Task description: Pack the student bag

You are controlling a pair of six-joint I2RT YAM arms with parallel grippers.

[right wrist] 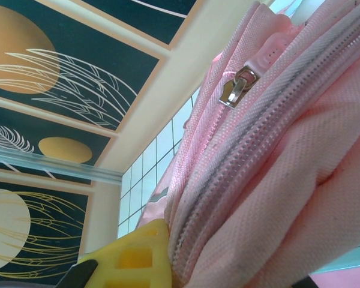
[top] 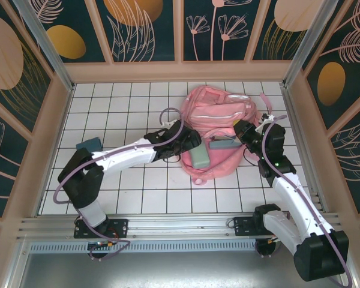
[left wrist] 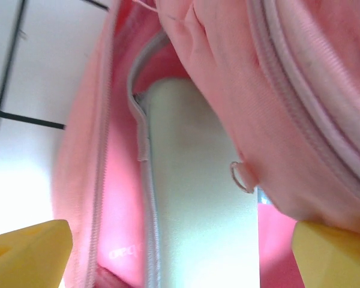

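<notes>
- White square tiles with dark grid lines cover the table (top: 126,186). Dark teal wall panels with pale flower drawings, set in beige frames, close it in on the left, far and right sides.
- At the far left, a small dark teal flat block (top: 90,144) lies on the tiles just beyond the left arm's elbow. What it is cannot be told.
- The left arm reaches rightward across the middle of the table, and the left gripper (top: 191,146) is at the near-left edge of the bag's mouth.
- In the left wrist view the left gripper (left wrist: 180,252) stands wide. Its yellow fingertips (left wrist: 27,252) sit at the two lower corners, well apart, and grip nothing.
- A mint-green oblong pencil case (left wrist: 198,198) lies between those fingertips inside the opening. A zip edge runs along its left side and a pink fold overlaps its right side.
- From above, the pencil case (top: 199,157) rests in the near part of the opening.
- The large pink fabric backpack (top: 219,111) lies flat right of centre, its mouth gaping toward the near side.
- A grey-blue flat item (top: 223,143) sits in the mouth, just right of the pencil case.
- The right gripper (top: 245,129) is clamped narrow on the backpack's right edge.
- The right wrist view shows its yellow finger (right wrist: 129,261) pressed against pink fabric (right wrist: 300,180), with a silver zip pull (right wrist: 235,90) above.
</notes>
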